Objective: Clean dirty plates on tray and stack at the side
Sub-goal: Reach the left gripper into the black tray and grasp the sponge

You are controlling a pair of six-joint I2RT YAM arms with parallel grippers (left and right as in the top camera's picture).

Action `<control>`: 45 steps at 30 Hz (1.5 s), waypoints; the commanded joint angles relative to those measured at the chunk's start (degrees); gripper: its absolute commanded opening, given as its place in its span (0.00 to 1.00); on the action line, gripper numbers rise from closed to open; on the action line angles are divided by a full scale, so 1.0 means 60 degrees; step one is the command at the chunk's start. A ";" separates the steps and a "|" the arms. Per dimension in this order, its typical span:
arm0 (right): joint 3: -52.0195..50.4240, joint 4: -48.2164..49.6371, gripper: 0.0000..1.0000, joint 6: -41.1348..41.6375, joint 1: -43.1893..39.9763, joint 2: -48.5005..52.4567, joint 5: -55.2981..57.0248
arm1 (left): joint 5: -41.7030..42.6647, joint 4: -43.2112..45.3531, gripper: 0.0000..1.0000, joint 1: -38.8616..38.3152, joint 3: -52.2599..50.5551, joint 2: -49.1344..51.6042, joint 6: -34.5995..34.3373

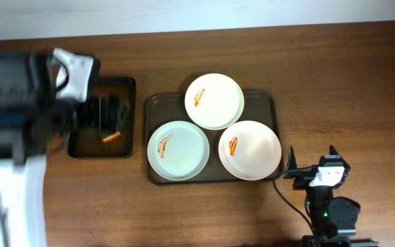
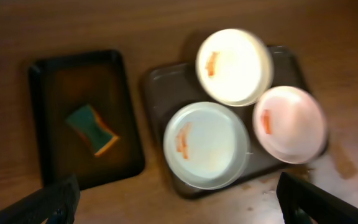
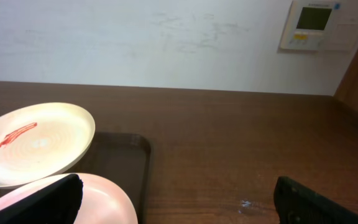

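The left claw (image 2: pixel 179 202) hung with its fingers (image 2: pixel 48 202) spread wide, empty, above the black tray (image 1: pixel 88 145), where a green and orange sponge (image 2: pixel 92 129) lay beneath it. The arm was blurred in the overhead view. The grey-brown tray (image 1: pixel 158 106) sat just beside the black one, on the side away from that claw and toward the right claw (image 1: pixel 311 156). This one was also parted and held nothing, and it sat low at the tray's other end.

Three white plates filled the tray. The nearest plate (image 1: pixel 249 149) lay just beside the right claw's fingertips, its rim reaching over the tray's edge. The far plate (image 1: pixel 214 101) lay beyond it, tilted, its edge resting over the other two. The third plate (image 1: pixel 178 149) was nearer the left claw. Each carried an orange-red smear (image 1: pixel 232 145).

The brown wooden table (image 1: pixel 334 68) ran up to a pale wall (image 3: pixel 166 43) bearing a small control panel (image 3: pixel 319 25).

The tray's long axis ran from one claw toward the other, and each smear was a short slanted streak
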 commanded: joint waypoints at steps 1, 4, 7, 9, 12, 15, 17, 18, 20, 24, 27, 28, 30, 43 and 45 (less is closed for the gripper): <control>-0.0076 -0.0029 0.98 0.0007 0.0080 -0.0066 0.0080 | -0.0736 -0.0197 1.00 0.0026 0.0335 0.1716 0.0255; -0.0076 -0.0029 0.98 0.0007 0.0080 -0.0066 0.0080 | -0.1381 0.0219 0.99 0.0240 0.0335 0.2954 -0.1574; -0.0076 -0.0029 0.98 0.0007 0.0080 -0.0066 0.0080 | -0.1392 0.0823 1.00 0.0550 0.0335 0.3854 -0.2787; -0.0076 -0.0029 0.98 0.0007 0.0080 -0.0066 0.0080 | -0.1330 0.0925 1.00 0.0758 0.0335 0.4597 -0.2834; -0.0076 -0.0029 0.98 0.0007 0.0080 -0.0066 0.0084 | -0.1341 0.1016 1.00 0.1020 0.0335 0.5388 -0.2834; -0.0076 -0.0029 0.98 0.0007 0.0080 -0.0066 0.0080 | -0.1341 0.0980 1.00 0.1115 0.0310 0.6379 -0.2834; -0.0076 -0.0029 0.98 0.0007 0.0080 -0.0066 0.0080 | -0.1355 0.0892 0.91 0.1118 0.0306 0.6918 -0.3067; -0.0076 -0.0029 0.98 0.0007 0.0080 -0.0066 0.0080 | -0.1370 0.0834 0.87 0.1133 0.0306 0.7191 -0.3333; -0.0076 -0.0029 0.98 0.0007 0.0080 -0.0066 0.0084 | -0.1690 0.0820 0.84 0.1151 0.0284 0.7694 -0.3963; -0.0076 -0.0029 0.98 0.0007 0.0080 -0.0066 0.0080 | -0.2514 0.0816 0.73 0.1151 0.0277 0.8225 -0.4084; -0.0076 -0.0029 0.98 0.0007 0.0080 -0.0066 0.0080 | -0.2659 0.0780 0.59 0.1151 0.0270 0.8251 -0.4087; -0.0076 -0.0029 0.98 0.0007 0.0080 -0.0066 0.0080 | -0.2663 0.0754 0.57 0.1151 0.0270 0.8251 -0.4087; -0.0076 -0.0029 0.98 0.0007 0.0080 -0.0066 0.0080 | -0.2667 0.0758 0.48 0.1151 0.0233 0.8273 -0.4084; -0.0076 -0.0029 0.98 0.0007 0.0080 -0.0066 0.0080 | -0.2699 0.1067 0.00 0.1151 -0.0255 0.8633 -0.4076; -0.0076 -0.0029 0.98 0.0007 0.0080 -0.0066 0.0080 | -0.2696 0.0962 0.00 0.1151 -0.0138 0.8633 -0.4076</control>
